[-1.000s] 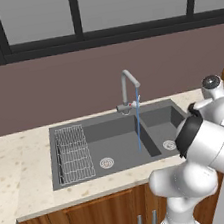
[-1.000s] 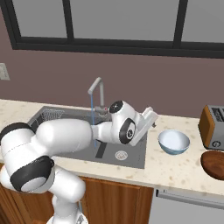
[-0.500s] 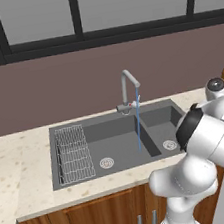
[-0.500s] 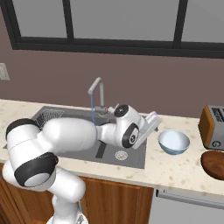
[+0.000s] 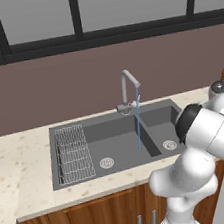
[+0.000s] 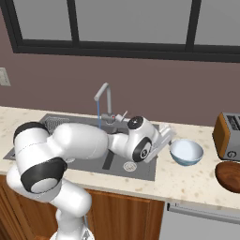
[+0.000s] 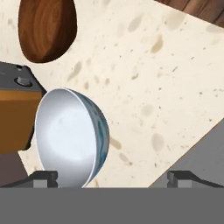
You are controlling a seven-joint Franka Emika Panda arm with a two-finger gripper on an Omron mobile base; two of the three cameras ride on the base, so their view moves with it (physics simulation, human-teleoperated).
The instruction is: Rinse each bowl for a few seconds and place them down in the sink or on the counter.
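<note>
Claw (image 6: 168, 136) spread wide, empty, aimed for pickup at pale blue-grey glossy bowl (image 6: 186, 152) just ahead on beige speckled counter (image 6: 197, 180); tap (image 6: 104, 96) behind running for rinse.

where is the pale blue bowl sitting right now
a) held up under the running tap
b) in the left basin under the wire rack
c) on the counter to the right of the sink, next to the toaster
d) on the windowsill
c: the bowl rests upright on the counter just right of the sink, with the toaster beside it and the open gripper close by.
</note>
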